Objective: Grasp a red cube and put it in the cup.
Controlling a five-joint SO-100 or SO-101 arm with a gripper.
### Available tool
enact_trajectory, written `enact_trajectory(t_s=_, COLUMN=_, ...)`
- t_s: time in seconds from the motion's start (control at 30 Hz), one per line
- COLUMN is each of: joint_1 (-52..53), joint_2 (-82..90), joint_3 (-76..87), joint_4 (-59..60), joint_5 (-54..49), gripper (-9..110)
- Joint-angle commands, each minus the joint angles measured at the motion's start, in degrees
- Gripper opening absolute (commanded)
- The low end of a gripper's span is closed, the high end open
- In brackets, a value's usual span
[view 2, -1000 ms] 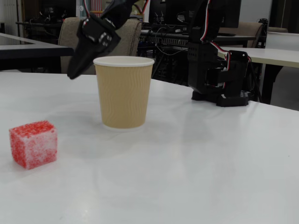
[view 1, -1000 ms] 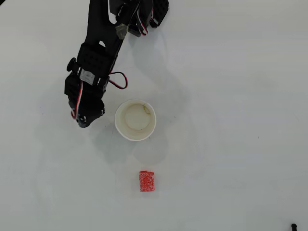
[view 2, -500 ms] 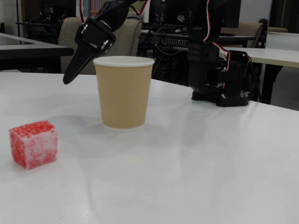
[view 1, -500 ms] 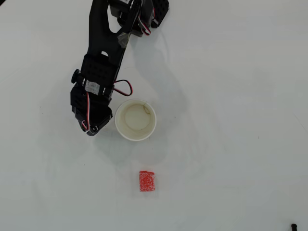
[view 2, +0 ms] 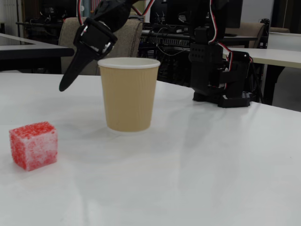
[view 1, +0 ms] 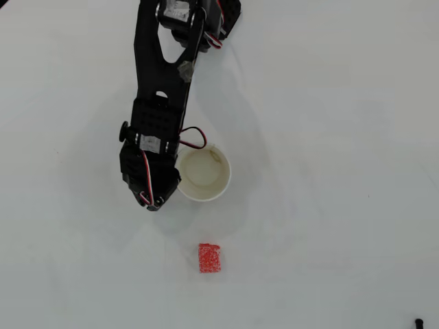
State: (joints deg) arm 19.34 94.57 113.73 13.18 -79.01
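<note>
Reaching out from a black base (view 2: pixel 221 75) at the far side of the desk (view 2: pixel 197 169), with the black arm (view 1: pixel 161 75) stretched forward and the wrist bent downward. Jaws (view 1: pixel 152 200) hovering above the desk, just beside the cup (view 1: pixel 203 173) on its left in the overhead view, tips pointing down and forward. In the fixed view, jaws (view 2: pixel 66 84) seen as a single dark tapering point, apparently pressed together and holding nothing, though any small gap cannot be told from either view. Red and white wires (view 1: pixel 195 137) looping off the wrist toward the cup's rim.

Counted: 1 arm, 1 paper cup, 1 red cube.

Cup (view 2: pixel 128 94) standing upright, tan-walled with a white rim, cream and empty inside. Red cube (view 1: pixel 210 258) resting on the desk, apart from the cup, below it in the overhead view and nearer the fixed camera, at the left there (view 2: pixel 34 145). Open desk between jaws and cube; cup just beside that line.

Behind, in the fixed view, a padded chair (view 2: pixel 127 37), further desks and dark equipment.
</note>
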Motion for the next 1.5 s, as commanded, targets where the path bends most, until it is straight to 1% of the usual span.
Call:
enact_trajectory(t_s=0.0, joint_1=-0.9, joint_2=0.2, joint_3=-5.7, joint_4=1.1, joint_5=-0.2, gripper=1)
enact_trajectory(t_s=0.13, joint_1=-3.1, joint_2=-1.0, joint_3=-9.3, joint_4=5.6, joint_5=0.1, gripper=1)
enact_trajectory(t_s=0.3, joint_1=-4.7, joint_2=-4.7, joint_3=-13.1, joint_4=4.3, joint_5=-0.3, gripper=1)
enact_trajectory(t_s=0.6, joint_1=-6.9, joint_2=-17.1, joint_3=-27.1, joint_4=2.1, joint_5=0.1, gripper=1)
enact_trajectory(t_s=0.93, joint_1=-8.1, joint_2=-21.5, joint_3=-31.2, joint_4=2.5, joint_5=-0.4, gripper=1)
enact_trajectory(t_s=1.07, joint_1=-9.8, joint_2=-22.2, joint_3=-32.2, joint_4=0.4, joint_5=-1.6, gripper=1)
enact_trajectory(t_s=1.27, joint_1=-12.0, joint_2=-24.1, joint_3=-35.2, joint_4=-7.4, joint_5=-3.3, gripper=1)
enact_trajectory(t_s=1.47, joint_1=-13.7, joint_2=-24.1, joint_3=-35.9, joint_4=-6.9, joint_5=-3.4, gripper=1)
